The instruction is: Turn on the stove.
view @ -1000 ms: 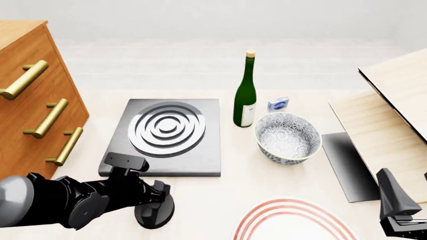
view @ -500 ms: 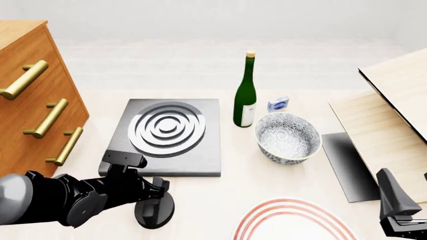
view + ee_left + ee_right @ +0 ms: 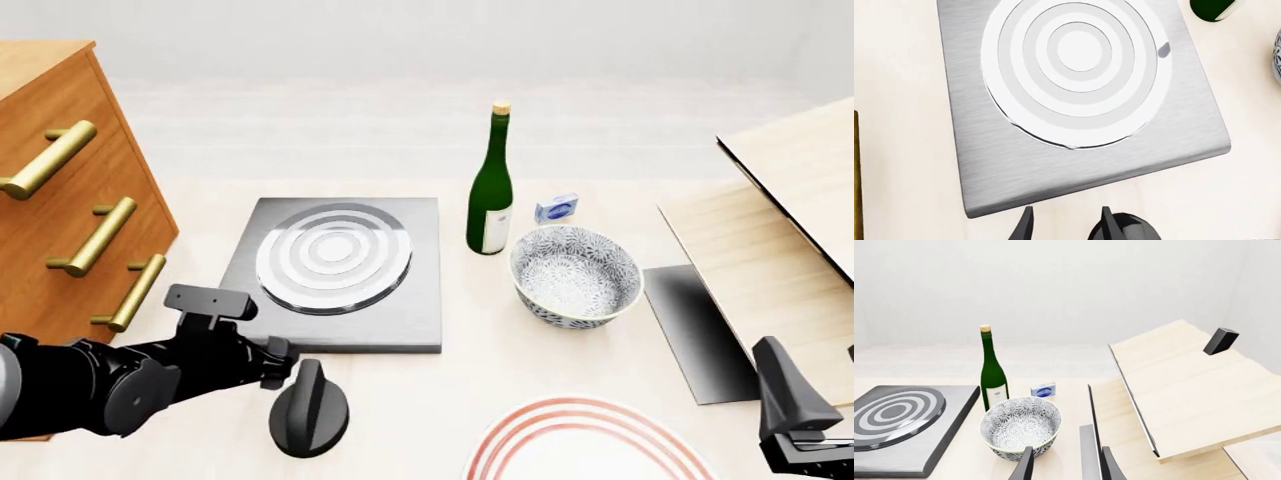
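The stove (image 3: 407,300) is a flat dark-grey slab with a round burner (image 3: 334,258) of concentric silver rings. It fills the left wrist view (image 3: 1014,170). Its black oval knob (image 3: 310,408) stands on the table just in front of the slab, ridge pointing away from me. My left gripper (image 3: 278,362) is open and empty, just left of the knob and apart from it. In the left wrist view the knob (image 3: 1133,231) lies beside one finger, outside the gap of the left gripper (image 3: 1066,227). My right gripper (image 3: 797,425) is open and empty at the near right, also in its wrist view (image 3: 1064,467).
A wooden drawer cabinet (image 3: 67,230) stands at the left. A green bottle (image 3: 491,190), a small blue box (image 3: 557,208) and a patterned bowl (image 3: 577,275) sit right of the stove. A red-ringed white plate (image 3: 587,440), a dark flat sheet (image 3: 697,330) and wooden boards (image 3: 787,220) are at the right.
My left gripper has come off the knob and drawn back to the left. The knob now shows fully. The burner rings look lighter and flatter. The right arm has not moved.
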You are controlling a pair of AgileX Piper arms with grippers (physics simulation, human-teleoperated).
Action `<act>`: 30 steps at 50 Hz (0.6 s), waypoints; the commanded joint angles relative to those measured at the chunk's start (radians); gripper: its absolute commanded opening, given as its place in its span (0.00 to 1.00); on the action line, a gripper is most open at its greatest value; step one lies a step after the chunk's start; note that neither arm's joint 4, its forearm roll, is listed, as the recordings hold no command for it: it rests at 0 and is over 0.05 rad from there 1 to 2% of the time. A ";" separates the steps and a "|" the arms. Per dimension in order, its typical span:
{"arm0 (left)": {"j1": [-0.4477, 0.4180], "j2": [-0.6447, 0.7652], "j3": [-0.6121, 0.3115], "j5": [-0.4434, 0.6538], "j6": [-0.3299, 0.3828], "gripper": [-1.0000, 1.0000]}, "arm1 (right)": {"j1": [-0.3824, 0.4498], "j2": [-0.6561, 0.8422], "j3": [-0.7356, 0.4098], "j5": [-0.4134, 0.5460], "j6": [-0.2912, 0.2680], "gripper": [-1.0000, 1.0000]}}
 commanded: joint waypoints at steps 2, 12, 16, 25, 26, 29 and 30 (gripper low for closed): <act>0.032 -0.041 0.030 0.006 0.041 1.00 | 0.000 -0.001 -0.001 0.002 0.000 1.00; 0.007 -0.106 0.055 0.026 0.009 1.00 | 0.000 -0.003 -0.006 0.009 0.001 1.00; -0.006 -0.127 0.069 0.024 -0.004 1.00 | 0.000 -0.004 -0.006 0.010 0.000 1.00; -0.008 -0.275 0.075 0.105 0.005 1.00 | 0.000 0.000 0.002 -0.003 -0.001 1.00; -0.009 -0.297 0.075 0.117 0.004 1.00 | 0.000 -0.001 0.000 -0.001 -0.002 1.00; -0.010 -0.352 0.079 0.149 -0.006 1.00 | 0.000 -0.002 -0.001 0.003 0.001 1.00; -0.010 -0.353 0.079 0.150 -0.006 1.00 | 0.000 -0.002 -0.001 0.003 0.001 1.00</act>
